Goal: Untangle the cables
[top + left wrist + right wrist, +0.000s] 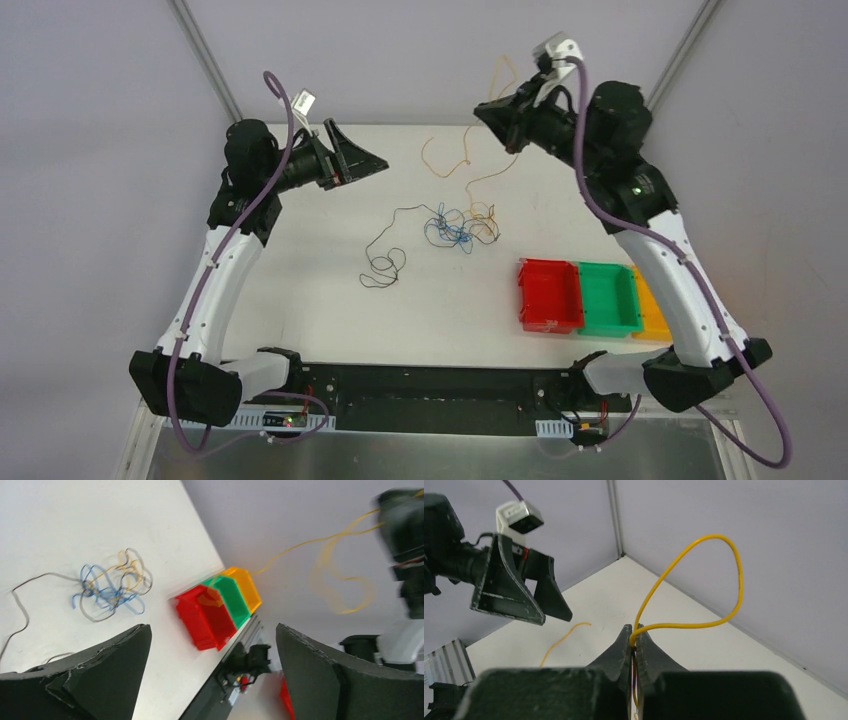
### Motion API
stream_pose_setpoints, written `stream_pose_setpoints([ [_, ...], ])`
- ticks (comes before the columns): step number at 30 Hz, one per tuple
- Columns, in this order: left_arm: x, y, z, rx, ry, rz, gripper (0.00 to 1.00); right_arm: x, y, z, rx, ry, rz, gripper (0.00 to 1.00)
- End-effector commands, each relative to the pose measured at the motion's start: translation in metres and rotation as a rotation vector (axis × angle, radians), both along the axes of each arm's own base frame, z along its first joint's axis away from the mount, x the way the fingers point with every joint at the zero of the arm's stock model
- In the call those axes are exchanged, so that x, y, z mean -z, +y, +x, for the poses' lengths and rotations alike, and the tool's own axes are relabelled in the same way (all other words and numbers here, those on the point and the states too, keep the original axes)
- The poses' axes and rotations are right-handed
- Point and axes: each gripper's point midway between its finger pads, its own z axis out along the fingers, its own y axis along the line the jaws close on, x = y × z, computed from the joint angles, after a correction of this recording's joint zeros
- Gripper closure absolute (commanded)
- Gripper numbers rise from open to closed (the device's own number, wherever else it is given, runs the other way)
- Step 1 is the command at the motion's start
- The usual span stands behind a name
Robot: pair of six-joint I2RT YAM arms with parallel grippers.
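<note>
The left tool [352, 160] hangs above the worktop [300, 295], jaws spread wide with nothing between them, seemingly ready to take a strand; below and ahead of its tips lies the knot of blue, black and yellow cables [458, 228]. The right tool [634, 632] is pinched tight on the yellow cable [684, 626] and raised high, so the strand hangs from its tips toward the knot, probably to draw it free.

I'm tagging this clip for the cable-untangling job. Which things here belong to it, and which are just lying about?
Job:
- yellow cable, pinched in the shut right pincer
- blue cable
- black cable
- open left pincer

Lying about:
- red bin
- green bin
- yellow bin
</note>
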Motion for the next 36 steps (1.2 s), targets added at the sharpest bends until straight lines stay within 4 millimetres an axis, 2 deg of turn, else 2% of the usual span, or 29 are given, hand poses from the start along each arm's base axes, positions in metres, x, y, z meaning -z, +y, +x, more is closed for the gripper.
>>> stream_pose_setpoints([
  [1, 0.044, 0.008, 0.003, -0.006, -0.005, 0.147, 0.01, -0.026, -0.057, -0.023, 0.107, 0.036, 0.011, 1.00],
  [4, 0.055, 0.008, 0.001, 0.004, 0.007, 0.163, 0.01, -0.011, -0.099, -0.025, 0.236, 0.090, -0.034, 1.00],
  [7, 0.061, 0.008, 0.001, 0.012, 0.013, 0.169, 0.01, 0.005, -0.138, -0.035, 0.343, 0.158, -0.063, 1.00],
  [10, 0.065, 0.007, 0.001, 0.020, 0.023, 0.170, 0.01, 0.027, -0.165, -0.046, 0.416, 0.233, -0.097, 1.00],
  [12, 0.067, 0.007, 0.002, 0.022, 0.030, 0.170, 0.01, 0.044, -0.174, -0.053, 0.431, 0.291, -0.100, 1.00],
  [15, 0.069, 0.006, 0.003, 0.025, 0.041, 0.167, 0.01, 0.064, -0.171, -0.061, 0.409, 0.355, -0.080, 1.00],
  [19, 0.072, 0.006, 0.002, 0.025, 0.056, 0.163, 0.01, 0.095, -0.168, -0.061, 0.407, 0.433, -0.063, 1.00],
  [20, 0.073, 0.006, 0.001, 0.024, 0.058, 0.163, 0.01, 0.097, -0.168, -0.062, 0.407, 0.430, -0.056, 1.00],
  [22, 0.073, 0.007, -0.001, 0.019, 0.054, 0.166, 0.01, 0.116, -0.166, -0.062, 0.404, 0.455, -0.054, 1.00],
  [26, 0.078, 0.008, -0.005, 0.015, 0.057, 0.169, 0.01, 0.132, -0.169, -0.059, 0.420, 0.447, -0.057, 1.00],
  [29, 0.078, 0.009, -0.006, 0.012, 0.056, 0.171, 0.01, 0.151, -0.177, -0.058, 0.438, 0.455, -0.130, 1.00],
  [36, 0.081, 0.008, -0.004, 0.014, 0.065, 0.171, 0.02, 0.235, -0.219, -0.079, 0.487, 0.522, -0.455, 1.00],
])
